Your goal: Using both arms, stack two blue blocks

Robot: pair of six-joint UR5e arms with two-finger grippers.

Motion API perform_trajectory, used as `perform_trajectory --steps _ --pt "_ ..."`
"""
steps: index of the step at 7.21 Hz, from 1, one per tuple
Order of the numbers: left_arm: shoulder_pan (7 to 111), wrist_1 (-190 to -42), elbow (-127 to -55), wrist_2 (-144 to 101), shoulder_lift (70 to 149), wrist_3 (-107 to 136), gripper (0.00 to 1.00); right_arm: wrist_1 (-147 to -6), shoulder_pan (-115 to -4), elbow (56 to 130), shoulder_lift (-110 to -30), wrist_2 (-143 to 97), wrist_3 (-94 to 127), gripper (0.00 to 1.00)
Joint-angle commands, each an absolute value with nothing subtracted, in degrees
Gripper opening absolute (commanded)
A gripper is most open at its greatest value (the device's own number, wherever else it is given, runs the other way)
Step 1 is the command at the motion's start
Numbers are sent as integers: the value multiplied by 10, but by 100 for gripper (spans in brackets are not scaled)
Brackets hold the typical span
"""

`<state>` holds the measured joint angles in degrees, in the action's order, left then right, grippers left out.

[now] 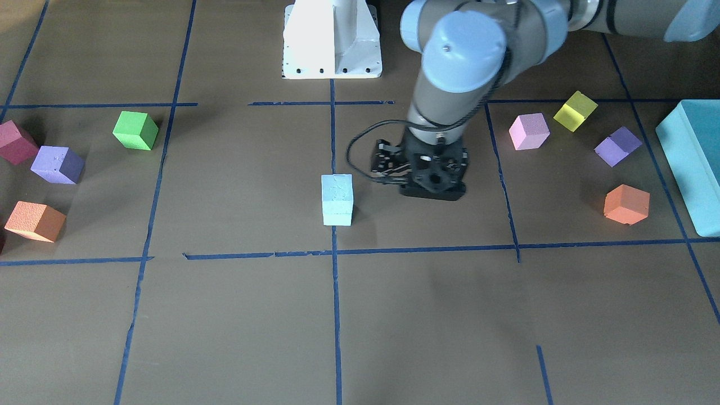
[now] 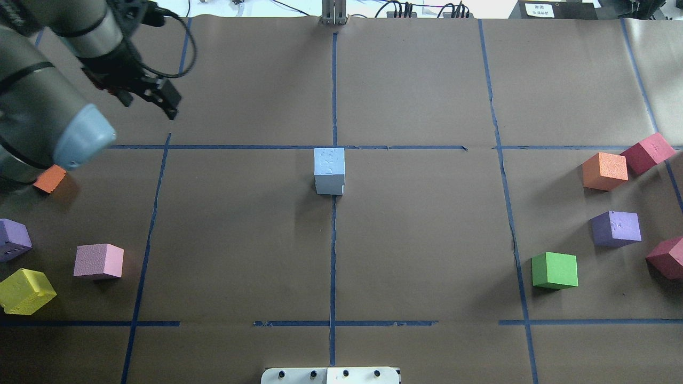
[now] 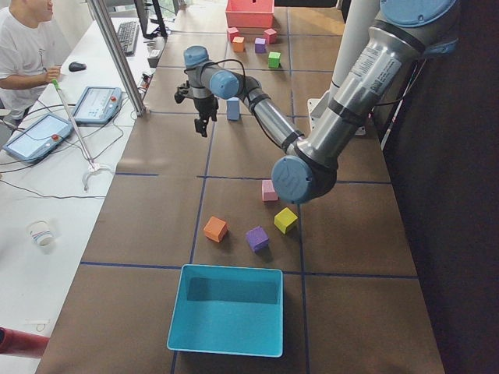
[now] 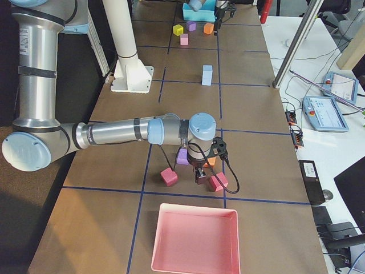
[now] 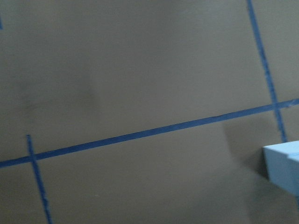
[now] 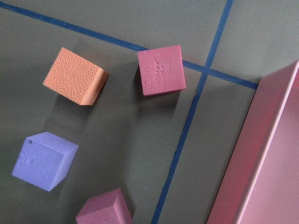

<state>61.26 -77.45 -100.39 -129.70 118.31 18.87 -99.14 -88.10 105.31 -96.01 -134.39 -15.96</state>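
Two light-blue grainy foam cubes [image 2: 329,170] stand stacked at the middle of the brown paper surface [image 2: 427,240], well apart from my left pincer [image 2: 151,104], which looks parted and empty at far left; light, soft and grippy, I judge, so I'd pinch opposite flat sides gently; whether my right pincer [image 4: 200,174] is wide or narrow I cannot tell.

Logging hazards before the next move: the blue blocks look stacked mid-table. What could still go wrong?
1. In the front view the left pincer hangs high and well away from the blue stack. Once it comes down, a sideways swing, or its looping cable, could topple the stack.
2. The right pincer hovers high over the red cube and the purple cube. It may shove them as it comes down.
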Motion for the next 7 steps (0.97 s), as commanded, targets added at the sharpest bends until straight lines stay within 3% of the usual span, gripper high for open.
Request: perform_trajectory --steps 1,4,7 --pt "753 -773 -1005 -1343 1064 9 100 -991 -880 1051 -960 -1344 -156 99" --pt "842 -777 -1005 -1346 929 -153 100 -991 -880 1049 -960 -1344 -156 99" --pt "880 -796 -993 -1337 855 -174 100 -991 -880 1049 -960 -1344 -156 99"
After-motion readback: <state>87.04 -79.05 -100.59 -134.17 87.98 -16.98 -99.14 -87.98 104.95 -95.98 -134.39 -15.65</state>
